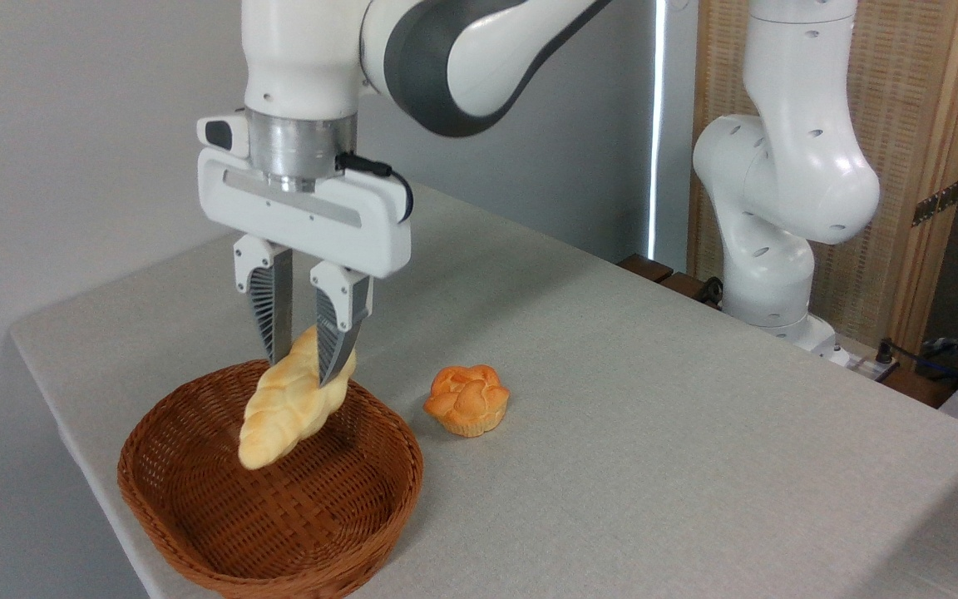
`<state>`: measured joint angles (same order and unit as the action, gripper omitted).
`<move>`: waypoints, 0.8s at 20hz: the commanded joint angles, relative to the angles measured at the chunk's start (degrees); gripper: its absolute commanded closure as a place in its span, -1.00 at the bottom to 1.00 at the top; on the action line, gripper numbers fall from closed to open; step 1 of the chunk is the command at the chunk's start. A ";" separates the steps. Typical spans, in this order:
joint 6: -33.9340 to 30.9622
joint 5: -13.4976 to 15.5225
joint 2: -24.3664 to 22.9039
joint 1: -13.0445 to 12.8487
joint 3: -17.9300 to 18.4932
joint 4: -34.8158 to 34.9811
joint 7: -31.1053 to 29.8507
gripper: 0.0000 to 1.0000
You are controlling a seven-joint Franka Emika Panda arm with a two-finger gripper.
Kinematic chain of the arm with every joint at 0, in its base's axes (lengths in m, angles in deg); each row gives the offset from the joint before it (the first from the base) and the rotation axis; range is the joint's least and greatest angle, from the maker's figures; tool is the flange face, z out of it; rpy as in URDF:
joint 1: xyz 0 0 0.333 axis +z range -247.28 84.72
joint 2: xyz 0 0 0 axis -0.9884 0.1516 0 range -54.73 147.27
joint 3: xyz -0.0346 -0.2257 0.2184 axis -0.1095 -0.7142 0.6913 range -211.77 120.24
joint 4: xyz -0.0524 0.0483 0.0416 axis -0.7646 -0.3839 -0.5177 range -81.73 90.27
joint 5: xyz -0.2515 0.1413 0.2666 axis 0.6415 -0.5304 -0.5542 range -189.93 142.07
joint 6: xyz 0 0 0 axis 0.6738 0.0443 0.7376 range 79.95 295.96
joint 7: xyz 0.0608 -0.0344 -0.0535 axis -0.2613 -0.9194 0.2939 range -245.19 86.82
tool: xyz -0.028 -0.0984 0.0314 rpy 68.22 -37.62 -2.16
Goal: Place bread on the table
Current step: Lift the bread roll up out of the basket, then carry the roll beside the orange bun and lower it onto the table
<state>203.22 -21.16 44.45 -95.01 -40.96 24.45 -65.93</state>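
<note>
One gripper (306, 349) is pinching the bread (292, 412) near its upper end, both fingers closed against the loaf's sides. The bread is hanging clear above the wicker basket (196, 532), not touching its rim or floor as far as can be seen. Its long axis is running steeply tilted, the upper tip rising between the fingers, the lower tapered tip pointing down and to the left. Judging by the glossy plaited crust, the surface is likely slippery, and the loaf looks light and fairly stiff. Held off-centre, it may be prone to swinging or slipping; a hold nearer the middle would be steadier. The table (654, 399) is lying open to the right, beyond the orange bun (467, 399).
</note>
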 commanded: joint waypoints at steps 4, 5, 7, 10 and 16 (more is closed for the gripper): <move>-12.47 0.48 -5.47 -1.92 -0.06 0.56 6.60 -0.11; -13.97 0.57 -5.91 -2.09 -0.23 0.56 7.56 -0.11; -18.44 0.57 -6.35 -3.06 -0.76 0.65 10.20 -0.11; -24.43 0.57 -6.36 -4.47 -1.47 0.74 13.37 -0.12; -25.50 0.57 -4.34 -6.40 -2.08 1.97 14.96 -0.19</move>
<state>178.09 -21.10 39.12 -100.63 -43.44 26.23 -52.30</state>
